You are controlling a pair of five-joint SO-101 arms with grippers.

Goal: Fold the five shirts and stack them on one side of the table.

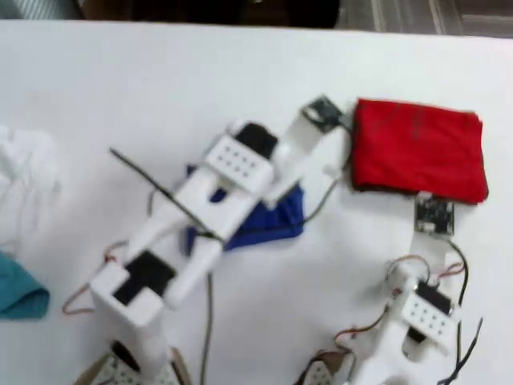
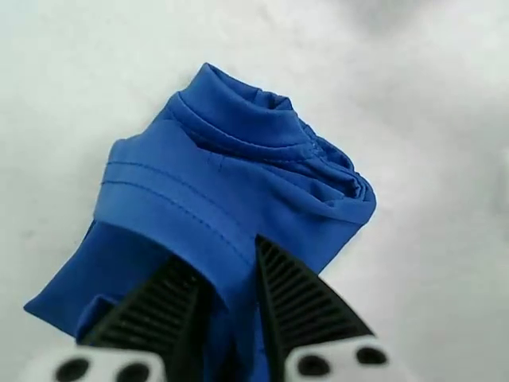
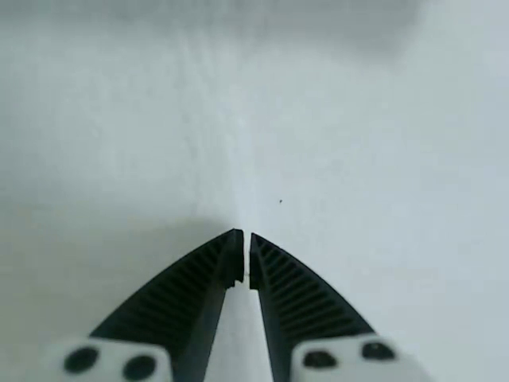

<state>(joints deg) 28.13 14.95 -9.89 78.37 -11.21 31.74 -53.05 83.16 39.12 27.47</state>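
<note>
The left fingers [image 2: 302, 306], black and ribbed, are clenched on a fold of the blue shirt [image 2: 238, 175], with the cloth pinched in the narrow gap between them. The blue shirt is a rumpled, partly folded bundle with its collar band and stitched hems showing, and it lies on the white desk [image 2: 64, 79]. The right fingers [image 3: 290, 294] are closed tip to tip with nothing between them, and hang over bare desk surface. In the high view, the left arm [image 1: 192, 216] stretches diagonally from the near edge towards the middle of the desk. It covers much of the blue shirt, which lies near the middle. Close by, on the right side of the desk, a red shirt [image 1: 417, 148] lies folded into a neat rectangle. The right arm [image 1: 421, 313] stands near the front edge, with its wrist at the near edge of the red shirt. At the far left edge of the desk lies a crumpled white shirt [image 1: 24, 184]. In front of it is a teal shirt [image 1: 20, 293], partly cut off by the edge of the view.
</note>
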